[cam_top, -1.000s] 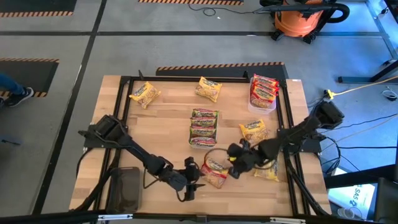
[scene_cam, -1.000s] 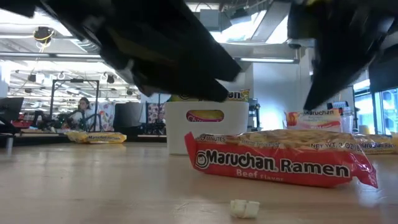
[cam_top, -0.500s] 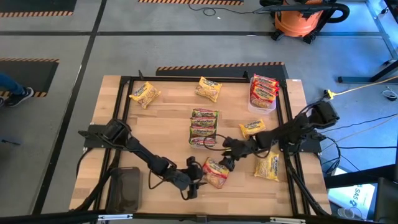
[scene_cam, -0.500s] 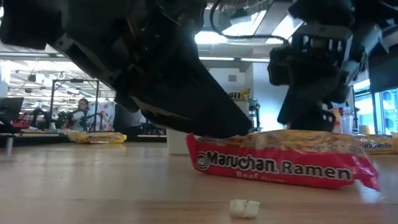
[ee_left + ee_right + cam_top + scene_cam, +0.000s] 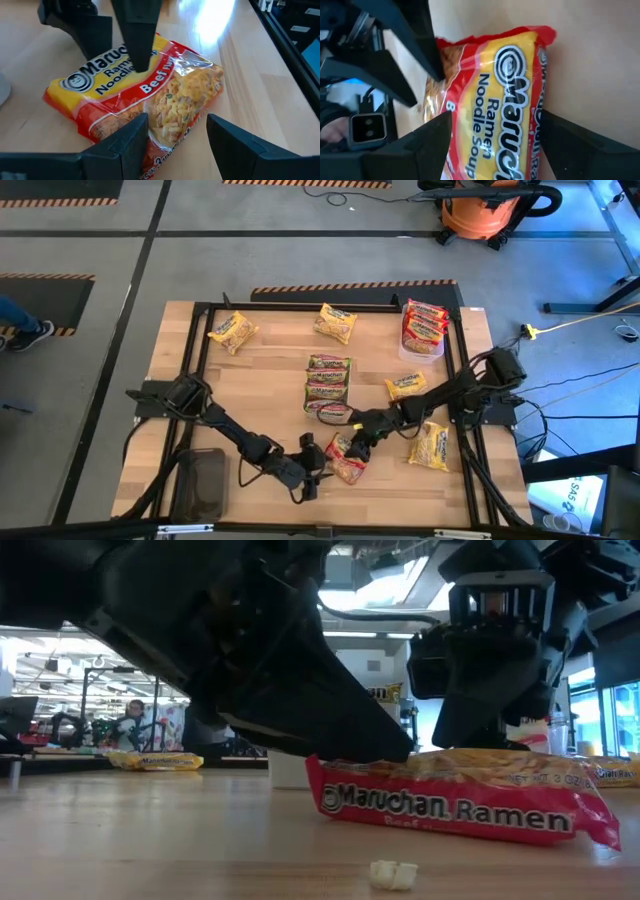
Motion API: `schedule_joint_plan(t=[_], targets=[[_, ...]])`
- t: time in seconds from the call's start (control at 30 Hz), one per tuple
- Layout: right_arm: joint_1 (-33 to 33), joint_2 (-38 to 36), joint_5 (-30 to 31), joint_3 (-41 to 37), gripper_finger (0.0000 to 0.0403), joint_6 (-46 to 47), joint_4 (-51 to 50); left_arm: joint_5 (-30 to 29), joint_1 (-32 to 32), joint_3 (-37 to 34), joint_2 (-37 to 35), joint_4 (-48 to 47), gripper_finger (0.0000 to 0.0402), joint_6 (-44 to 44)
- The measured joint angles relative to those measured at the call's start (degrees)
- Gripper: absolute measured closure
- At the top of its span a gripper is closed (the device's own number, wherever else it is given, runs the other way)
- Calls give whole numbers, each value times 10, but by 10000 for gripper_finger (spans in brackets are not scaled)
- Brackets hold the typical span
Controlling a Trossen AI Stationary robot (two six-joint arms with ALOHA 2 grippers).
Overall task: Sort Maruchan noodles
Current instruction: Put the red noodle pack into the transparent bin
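Lying flat on the table [image 5: 255, 385] near its front edge, the red beef packet [image 5: 347, 458] has both claws at it; the left claw [image 5: 318, 464] sits at the packet's left end with fingers [image 5: 131, 142] apart, astride that end, not clamped; the right claw [image 5: 356, 448] comes in from the right, its fingers [image 5: 427, 137] spread wide over the packet's other end, holding nothing; in the low view the packet rests on the wood with a small pale crumb [image 5: 391, 874] just in front of it; four packets [image 5: 328, 383] sit stacked in a row at mid-table, all in a white bin; red packets fill a white tray [image 5: 422, 327] at the far right corner; yellow packets lie loose, two [image 5: 232, 331] along the far side, two [image 5: 428, 446] to the right; a dark tray [image 5: 203, 481] sits at the front left.
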Motion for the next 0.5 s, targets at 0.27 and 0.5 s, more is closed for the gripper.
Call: schedule_joint_plan(t=[0.27,0.5], targets=[[0,35,-53,34,123,13,-3,-13,-5,-1,0,-4,202,13],[1,40,-56,49,123,0,31,-9,-9,-1,0,-4,202,28]])
